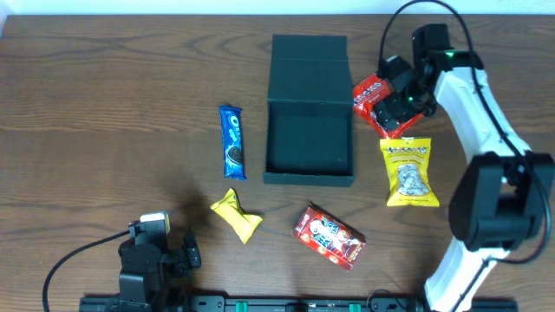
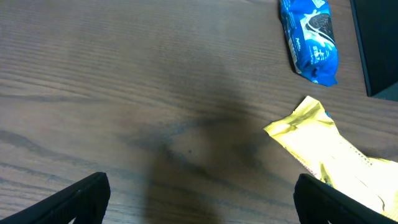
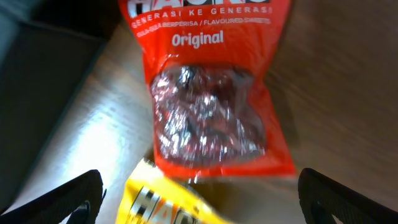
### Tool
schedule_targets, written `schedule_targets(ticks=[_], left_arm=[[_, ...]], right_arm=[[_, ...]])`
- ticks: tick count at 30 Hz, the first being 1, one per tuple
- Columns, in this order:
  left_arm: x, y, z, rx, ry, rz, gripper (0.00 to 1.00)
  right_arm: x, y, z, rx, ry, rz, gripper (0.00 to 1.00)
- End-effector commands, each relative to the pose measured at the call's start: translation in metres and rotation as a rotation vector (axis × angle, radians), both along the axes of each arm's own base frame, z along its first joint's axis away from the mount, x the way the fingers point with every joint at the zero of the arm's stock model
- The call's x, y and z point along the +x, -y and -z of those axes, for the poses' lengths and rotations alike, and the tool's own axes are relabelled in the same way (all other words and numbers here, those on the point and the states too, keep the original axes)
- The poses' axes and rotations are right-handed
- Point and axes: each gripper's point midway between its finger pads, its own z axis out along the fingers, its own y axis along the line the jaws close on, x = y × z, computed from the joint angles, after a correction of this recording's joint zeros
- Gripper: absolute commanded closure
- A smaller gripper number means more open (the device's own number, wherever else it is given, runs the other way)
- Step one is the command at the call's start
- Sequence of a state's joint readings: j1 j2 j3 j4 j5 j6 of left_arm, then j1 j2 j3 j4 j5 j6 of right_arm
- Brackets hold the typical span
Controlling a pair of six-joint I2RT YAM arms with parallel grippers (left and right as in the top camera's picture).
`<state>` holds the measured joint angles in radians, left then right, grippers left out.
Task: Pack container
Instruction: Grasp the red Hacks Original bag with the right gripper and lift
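The container (image 1: 309, 143) lies open mid-table, its lid flap laid back on the far side. Just right of it, the right gripper (image 1: 395, 102) hangs over a red sweets packet (image 3: 211, 112), fingers spread wide, gripping nothing. Well off the container's near-left corner, the left gripper (image 2: 199, 202) is likewise wide and empty.

Overhead: we look straight down from high up on the whole table (image 1: 87, 104)
Left wrist: we face down, close to the wood, sharing the blue packet (image 2: 309, 37) and the container (image 2: 379, 43) edge with overhead
Right wrist: we sit very near the red packet (image 3: 208, 93), also seen overhead
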<state>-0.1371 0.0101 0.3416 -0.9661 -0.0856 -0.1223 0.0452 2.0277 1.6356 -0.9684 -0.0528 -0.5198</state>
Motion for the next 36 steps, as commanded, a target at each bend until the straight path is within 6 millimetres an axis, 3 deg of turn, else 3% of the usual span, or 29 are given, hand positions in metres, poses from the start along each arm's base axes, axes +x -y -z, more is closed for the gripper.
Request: schedule_targets(ticks=[1, 14, 23, 28, 34, 36], left_arm=[[-0.005, -0.002, 0.017, 0.02, -0.052, 0.006, 0.05], [-0.005, -0.002, 0.017, 0.02, -0.052, 0.006, 0.05], [-0.005, -0.002, 0.017, 0.02, -0.052, 0.006, 0.04], [-0.005, -0.002, 0.017, 0.02, -0.052, 0.006, 0.04], [-0.005, -0.002, 0.017, 0.02, -0.052, 0.006, 0.05], [-0.005, -0.002, 0.017, 0.02, -0.052, 0.006, 0.05]], right_arm=[[0.009, -0.001, 0.008, -0.004, 0.01, -0.039, 0.01], [0.029, -0.003, 0.038, -0.002, 0.032, -0.041, 0.01], [0.032, -0.009, 0.05, 0.012, 0.026, -0.05, 0.01], [0.031, -0.009, 0.057, 0.013, 0.013, -0.048, 0.22], [0.03, -0.014, 0.058, 0.013, 0.009, -0.057, 0.39], [0.03, -0.015, 0.058, 0.019, 0.008, -0.06, 0.41]])
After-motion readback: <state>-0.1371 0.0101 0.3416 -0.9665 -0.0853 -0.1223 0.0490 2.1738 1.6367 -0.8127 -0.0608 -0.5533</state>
